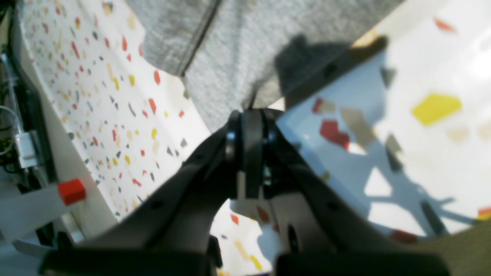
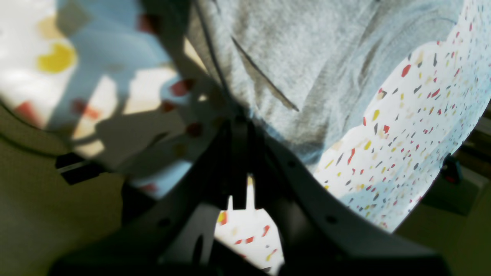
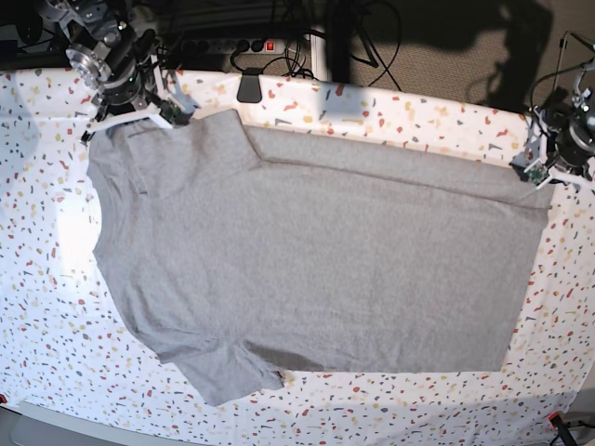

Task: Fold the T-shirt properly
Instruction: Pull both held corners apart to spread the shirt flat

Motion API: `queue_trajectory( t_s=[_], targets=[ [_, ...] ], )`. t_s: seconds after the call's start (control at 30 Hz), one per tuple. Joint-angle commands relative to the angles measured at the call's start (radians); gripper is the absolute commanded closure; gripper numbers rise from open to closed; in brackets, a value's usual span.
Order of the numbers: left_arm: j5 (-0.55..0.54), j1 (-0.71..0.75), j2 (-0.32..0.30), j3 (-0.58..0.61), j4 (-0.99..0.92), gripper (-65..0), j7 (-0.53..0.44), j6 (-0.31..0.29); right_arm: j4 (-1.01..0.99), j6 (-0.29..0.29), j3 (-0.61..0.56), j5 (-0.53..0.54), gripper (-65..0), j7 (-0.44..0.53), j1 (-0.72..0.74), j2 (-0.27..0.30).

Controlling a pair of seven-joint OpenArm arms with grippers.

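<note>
Desk (image 3: 37,307): white speckled top, carrying everything.
T-shirt (image 3: 307,269): spread flat and plain side up across the middle of the desk; its long axis runs side to side in the base view, neck and sleeves at that view's left, hem at its right.
Far edge: both held points lie on the long edge farthest from the base camera, one at each end, so the cloth stretches away from both pincers toward the near edge.
Right pincer (image 3: 139,104): pressed together on the T-shirt's shoulder corner, cloth just past its tips.
Left pincer (image 3: 537,175): pressed together on the hem corner.
Judgement: neither arm is nearer; the arms probably drag the cloth toward the desk's far side and soon let go.
</note>
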Motion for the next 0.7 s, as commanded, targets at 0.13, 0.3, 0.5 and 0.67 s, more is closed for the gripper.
queue_trajectory(
  t_s=[0.13,0.3,0.5,0.67],
  targets=[
    [0.007,0.043,-0.029,-0.009,0.009,0.0,0.049,0.002,0.061,-0.012,0.008,-0.014,0.0,-0.034,-0.069,0.014],
    [0.014,0.074,-0.038,-0.009,0.028,0.0,0.081,-0.004,0.110,-0.019,0.008,-0.018,0.0,-0.079,-0.123,0.014],
    [0.013,0.119,-0.097,-0.009,0.120,0.0,0.098,-0.013,0.146,-0.058,0.008,-0.068,0.0,-0.087,-0.151,0.014],
    [0.006,0.126,-0.136,-0.009,0.192,0.0,0.140,-0.012,0.163,-0.070,0.008,-0.065,0.0,-0.106,-0.151,0.011]
  ],
)
